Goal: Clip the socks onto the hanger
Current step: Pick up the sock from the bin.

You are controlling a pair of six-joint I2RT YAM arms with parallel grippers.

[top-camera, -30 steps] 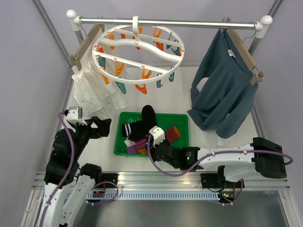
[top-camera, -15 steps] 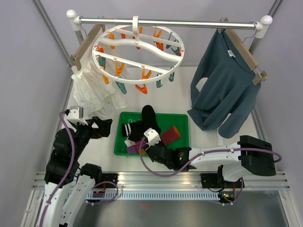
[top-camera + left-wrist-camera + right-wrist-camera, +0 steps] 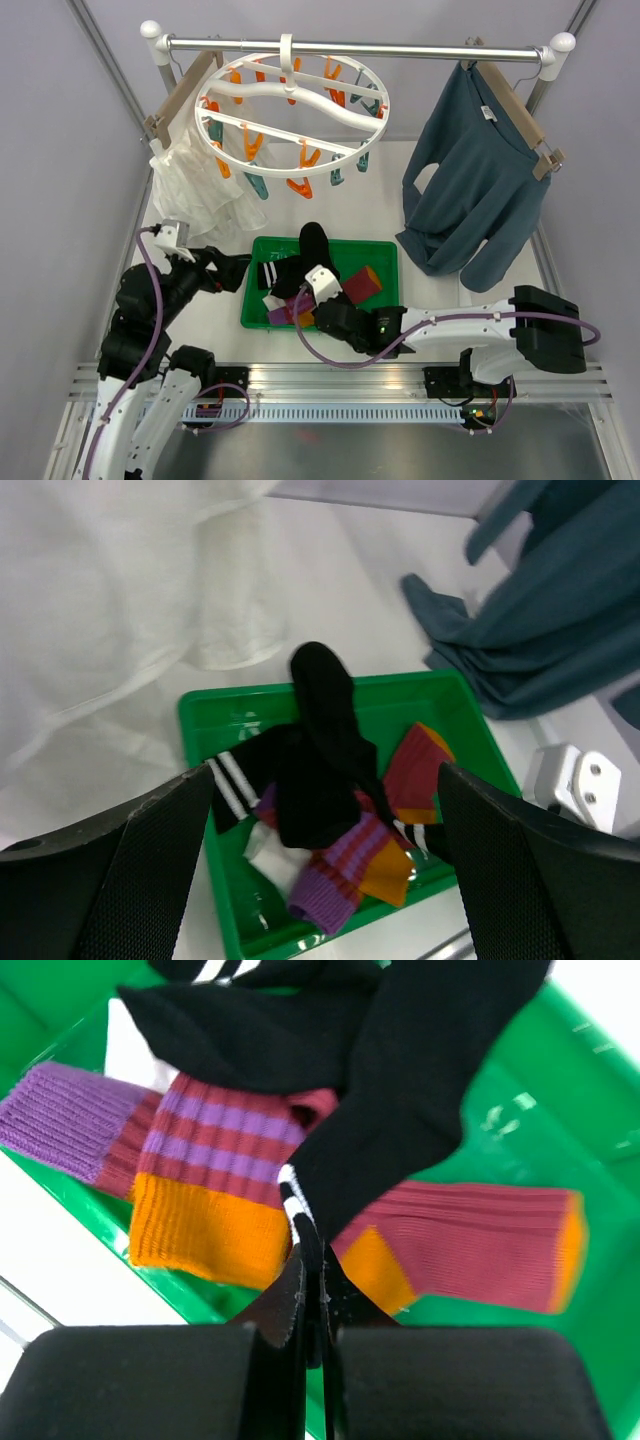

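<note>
Several socks lie heaped in a green tray [image 3: 385,247]: black ones with white-striped cuffs, a maroon-and-orange one [image 3: 362,282] and a purple-striped one [image 3: 200,1150]. My right gripper [image 3: 315,1260] is low over the tray's near side, shut on the striped cuff of a black sock [image 3: 400,1110]. From above, the right gripper [image 3: 305,303] is mostly under its own camera block. Left of the tray, my left gripper [image 3: 237,266] hangs open and looks down on the sock pile [image 3: 325,770], empty. The round white hanger [image 3: 290,110] with orange and teal clips hangs from the rail.
A teal shirt [image 3: 480,190] on a wooden hanger hangs at the right of the rail [image 3: 350,45]. A white sheer garment [image 3: 195,195] hangs at the left, close above my left arm. The right arm's white camera block [image 3: 580,780] shows beside the tray.
My right gripper has shut on the black striped sock's cuff after reaching into the tray's near side. The left gripper has swung a little right, toward the tray.
</note>
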